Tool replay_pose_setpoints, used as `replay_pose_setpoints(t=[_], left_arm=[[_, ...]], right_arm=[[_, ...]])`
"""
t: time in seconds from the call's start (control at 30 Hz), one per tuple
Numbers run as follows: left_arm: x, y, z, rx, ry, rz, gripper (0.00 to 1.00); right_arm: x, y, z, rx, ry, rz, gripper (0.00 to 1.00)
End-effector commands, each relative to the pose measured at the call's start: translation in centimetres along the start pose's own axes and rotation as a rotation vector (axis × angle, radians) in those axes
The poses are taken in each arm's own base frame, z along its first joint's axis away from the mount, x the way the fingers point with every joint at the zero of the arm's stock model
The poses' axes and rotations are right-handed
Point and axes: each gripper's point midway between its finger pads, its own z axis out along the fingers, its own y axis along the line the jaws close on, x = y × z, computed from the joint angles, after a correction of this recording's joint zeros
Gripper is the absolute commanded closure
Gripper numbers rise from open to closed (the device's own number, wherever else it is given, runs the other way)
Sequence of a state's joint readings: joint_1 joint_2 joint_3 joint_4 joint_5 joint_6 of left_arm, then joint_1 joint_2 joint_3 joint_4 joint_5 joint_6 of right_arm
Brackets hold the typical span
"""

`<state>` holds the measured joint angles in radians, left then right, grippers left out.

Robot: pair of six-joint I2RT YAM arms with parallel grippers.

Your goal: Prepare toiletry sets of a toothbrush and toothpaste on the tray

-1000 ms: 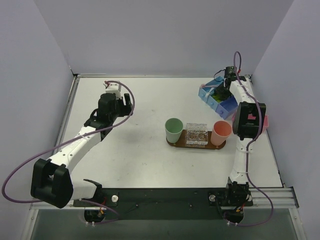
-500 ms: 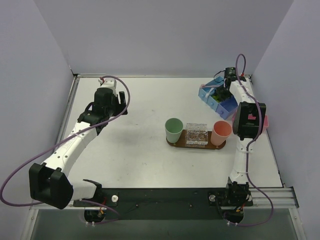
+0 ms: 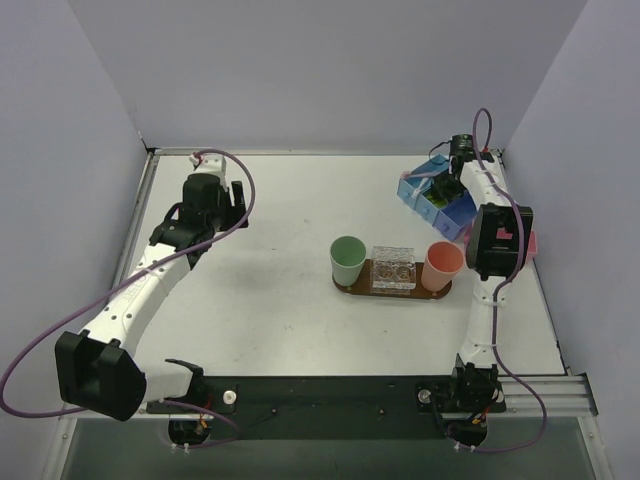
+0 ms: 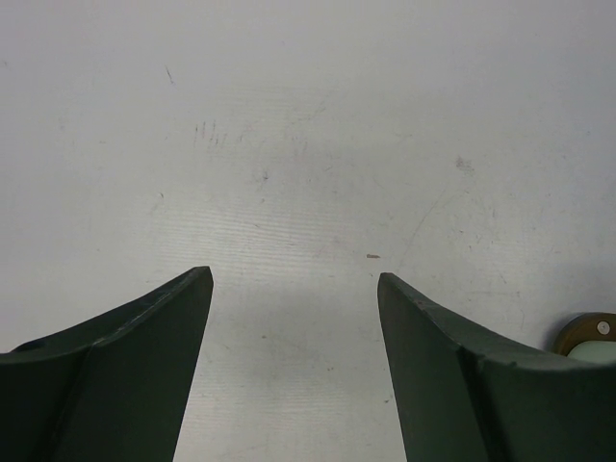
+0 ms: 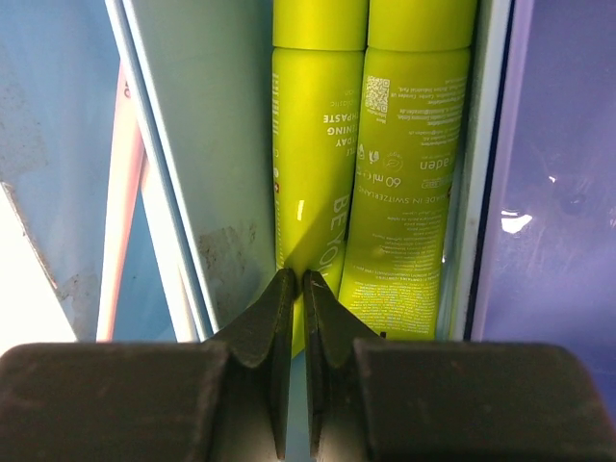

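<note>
Two lime-green toothpaste tubes lie side by side in one compartment of the blue bin (image 5: pixel 173 144). My right gripper (image 5: pixel 298 274) is shut above the flat end of the left toothpaste tube (image 5: pixel 313 144); the other tube (image 5: pixel 409 173) lies against it on the right. In the top view the right gripper (image 3: pixel 447 185) reaches down into the bin (image 3: pixel 437 200) at the back right. The dark wooden tray (image 3: pixel 345 287) lies mid-table. My left gripper (image 4: pixel 294 274) is open over bare table at the back left (image 3: pixel 200 200). A pink and a white toothbrush lie in the bin's left compartment.
On the tray stand a mint-green cup (image 3: pixel 347 258), a clear ridged box (image 3: pixel 393 267) and an orange cup (image 3: pixel 443 263). A pink box (image 3: pixel 534 242) peeks out behind the right arm. Walls close in the table on three sides.
The right gripper's jaws have closed above the toothpaste tube's end. The left arm has swung back and to the left, its gripper still open.
</note>
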<state>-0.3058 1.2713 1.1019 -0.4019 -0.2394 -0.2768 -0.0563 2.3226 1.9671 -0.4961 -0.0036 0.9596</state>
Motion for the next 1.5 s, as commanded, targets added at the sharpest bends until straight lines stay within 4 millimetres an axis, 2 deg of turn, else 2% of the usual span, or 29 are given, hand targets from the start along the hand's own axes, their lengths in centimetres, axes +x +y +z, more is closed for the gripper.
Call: replay_pose_setpoints(t=[0.0,0.07,0.1,0.2,0.27,0.43,0.63,0.83,1.1,1.43,1.47], left_arm=[[-3.7,0.1,-1.6,-0.004,-0.101,-0.013,0.2],[-3.8,0.1,-1.6,-0.006,-0.105,-0.016,0.2],[-3.9,0.1,-1.6,-0.005,-0.108,-0.018,0.2],[-3.9,0.0,-1.6,-0.002,-0.113,-0.022,0.2],[-3.9,0.0,-1.6,0.001,-0.115,-0.025,0.2],[-3.6,-0.2,-1.1,0.007,-0.103,-0.032,0.2],[-4.0,-0.9,-0.7,0.029,-0.105,-0.035,0.2],[-3.8,-1.4,-0.2,0.051,-0.09,-0.03,0.2],[-5.1,-2.9,0.7,0.12,-0.118,0.003,0.2],[-4.6,-3.6,1.5,0.143,-0.102,-0.012,0.2],[-4.5,-3.6,1.6,0.142,-0.099,-0.015,0.2]], right_arm=[[0.5,-4.3,-2.2,0.147,0.065,-0.062,1.0],[-1.1,-3.8,-3.5,0.113,0.028,-0.054,1.0],[-1.9,-3.4,-4.9,0.086,0.006,-0.049,1.0],[-3.3,-3.2,-6.6,0.035,-0.027,-0.035,1.0],[-3.8,-3.5,-7.1,0.028,-0.038,-0.026,1.0],[-3.2,-3.9,-7.9,0.001,-0.017,-0.027,1.0],[-3.4,-2.5,-8.8,-0.056,-0.016,-0.031,1.0],[-4.7,-1.2,-11.3,-0.114,-0.056,-0.033,1.0],[-5.5,-0.2,-14.3,-0.171,-0.094,-0.022,1.0],[-2.8,-1.1,-12.8,-0.157,-0.006,-0.061,1.0],[-2.5,-1.5,-12.5,-0.146,-0.004,-0.077,0.91]])
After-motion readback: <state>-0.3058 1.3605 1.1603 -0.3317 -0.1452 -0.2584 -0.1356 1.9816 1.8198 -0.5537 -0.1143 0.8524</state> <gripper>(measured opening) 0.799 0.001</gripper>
